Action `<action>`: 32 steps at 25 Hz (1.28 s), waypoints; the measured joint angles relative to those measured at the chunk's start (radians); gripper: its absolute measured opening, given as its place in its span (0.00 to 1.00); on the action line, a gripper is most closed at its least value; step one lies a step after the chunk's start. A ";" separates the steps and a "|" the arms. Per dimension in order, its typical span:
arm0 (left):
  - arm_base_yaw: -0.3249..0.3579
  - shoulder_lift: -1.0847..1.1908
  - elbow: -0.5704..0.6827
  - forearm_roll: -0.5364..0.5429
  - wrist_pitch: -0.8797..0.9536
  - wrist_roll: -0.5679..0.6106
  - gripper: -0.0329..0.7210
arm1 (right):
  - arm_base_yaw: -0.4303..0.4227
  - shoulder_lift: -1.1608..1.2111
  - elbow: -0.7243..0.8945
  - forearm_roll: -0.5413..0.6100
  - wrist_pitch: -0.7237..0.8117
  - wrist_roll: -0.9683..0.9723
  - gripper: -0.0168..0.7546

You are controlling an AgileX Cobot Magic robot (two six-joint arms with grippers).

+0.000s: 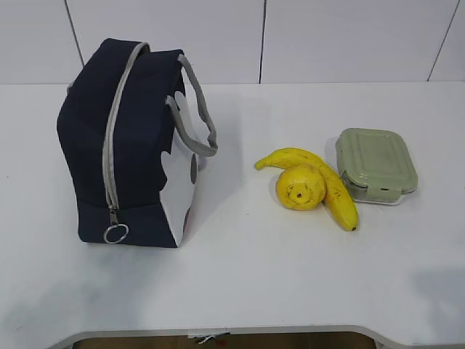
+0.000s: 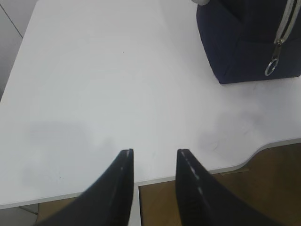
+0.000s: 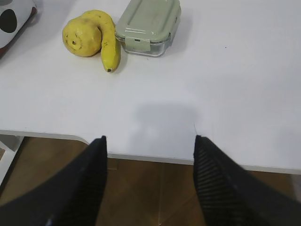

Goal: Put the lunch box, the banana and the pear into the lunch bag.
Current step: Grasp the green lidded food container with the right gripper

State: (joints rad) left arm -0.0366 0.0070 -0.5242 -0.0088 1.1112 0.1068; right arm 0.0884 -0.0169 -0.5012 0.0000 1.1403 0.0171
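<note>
Table [image 1: 290,283]: one banana [image 1: 330,185], one pear [image 1: 299,187].

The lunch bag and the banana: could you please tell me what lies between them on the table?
Nothing: between the lunch bag and the banana there is only bare white table, as the exterior view shows.

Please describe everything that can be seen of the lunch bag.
The lunch bag is a boxy navy fabric bag standing upright on the left of the white table. Its grey zipper is shut and ends low in a metal ring pull. It has grey strap handles and a white side patch. Nothing touches it.
</note>
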 joint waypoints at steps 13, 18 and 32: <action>0.000 0.000 0.000 0.000 0.000 0.000 0.35 | 0.000 0.000 0.000 0.000 0.000 0.000 0.63; -0.003 0.000 0.000 0.000 0.000 0.000 0.35 | 0.000 0.000 0.000 0.000 0.000 0.000 0.63; -0.006 0.000 0.000 0.014 0.000 0.000 0.35 | 0.000 0.000 0.000 0.000 0.000 0.002 0.63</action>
State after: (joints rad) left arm -0.0424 0.0070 -0.5242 0.0053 1.1112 0.1068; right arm 0.0884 -0.0169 -0.5012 0.0000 1.1403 0.0188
